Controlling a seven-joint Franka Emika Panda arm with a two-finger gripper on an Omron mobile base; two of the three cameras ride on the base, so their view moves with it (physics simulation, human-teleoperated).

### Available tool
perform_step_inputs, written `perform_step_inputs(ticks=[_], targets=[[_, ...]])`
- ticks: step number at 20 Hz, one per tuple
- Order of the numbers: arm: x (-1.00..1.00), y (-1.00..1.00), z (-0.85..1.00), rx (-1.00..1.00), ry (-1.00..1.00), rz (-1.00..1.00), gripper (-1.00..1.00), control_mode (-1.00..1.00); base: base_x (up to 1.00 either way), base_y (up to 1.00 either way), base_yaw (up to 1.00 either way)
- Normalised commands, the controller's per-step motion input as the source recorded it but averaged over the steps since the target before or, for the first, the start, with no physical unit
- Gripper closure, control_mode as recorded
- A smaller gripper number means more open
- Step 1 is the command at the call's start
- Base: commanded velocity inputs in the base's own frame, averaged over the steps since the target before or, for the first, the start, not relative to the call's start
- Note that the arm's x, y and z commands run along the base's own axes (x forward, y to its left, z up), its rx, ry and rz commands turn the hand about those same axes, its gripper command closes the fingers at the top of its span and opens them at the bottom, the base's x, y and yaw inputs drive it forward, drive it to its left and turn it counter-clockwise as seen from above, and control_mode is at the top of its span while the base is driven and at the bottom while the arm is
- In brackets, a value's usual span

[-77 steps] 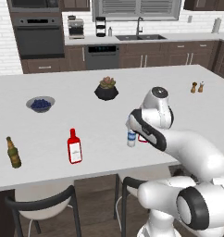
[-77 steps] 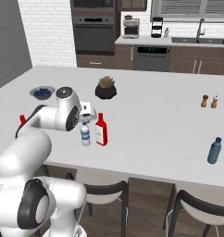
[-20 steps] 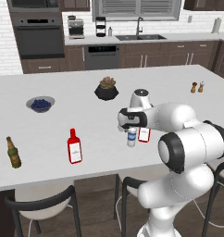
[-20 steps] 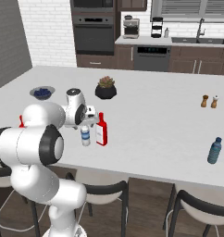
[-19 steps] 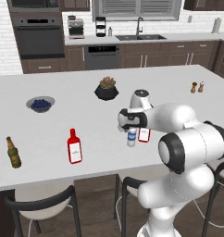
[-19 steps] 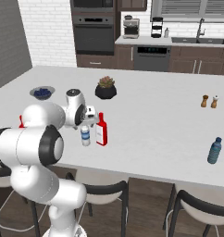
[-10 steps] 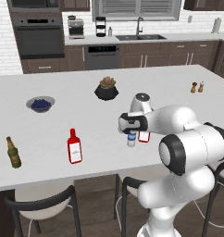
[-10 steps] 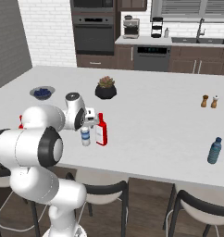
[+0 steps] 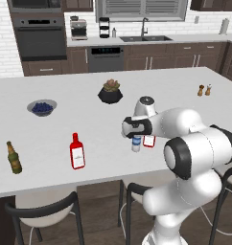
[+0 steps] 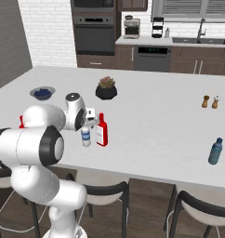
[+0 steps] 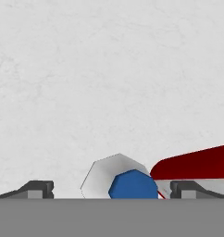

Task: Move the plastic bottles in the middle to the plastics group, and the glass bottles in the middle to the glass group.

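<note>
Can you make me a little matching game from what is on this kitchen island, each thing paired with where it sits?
Things:
1. bowl of blueberries
2. salt and pepper shakers
3. dark olive-brown bottle
4. clear bottle with blue label

Places:
A. right under the robot's open gripper, beside a red bottle
B. far right part of the counter
C. near the left front edge, left of another red bottle
D. left side, further back than the bottles

Pairs: 1-D, 2-B, 3-C, 4-A
</note>
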Motion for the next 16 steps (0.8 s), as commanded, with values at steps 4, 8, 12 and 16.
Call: perform_step_inputs(ticks=[4, 8, 12, 16], targets=[[0.02, 0.0, 0.0, 0.0, 0.0, 0.0, -1.0, -1.0, 0.0, 0.0, 0.0], [0.0, 0.0, 0.0, 0.0, 0.0, 0.0, -1.0, -1.0, 0.0, 0.0, 0.0], [0.0, 0.0, 0.0, 0.0, 0.0, 0.0, 1.0, -1.0, 0.0, 0.0, 0.0], [0.0, 0.0, 0.0, 0.0, 0.0, 0.0, 1.0, -1.0, 0.0, 0.0, 0.0]])
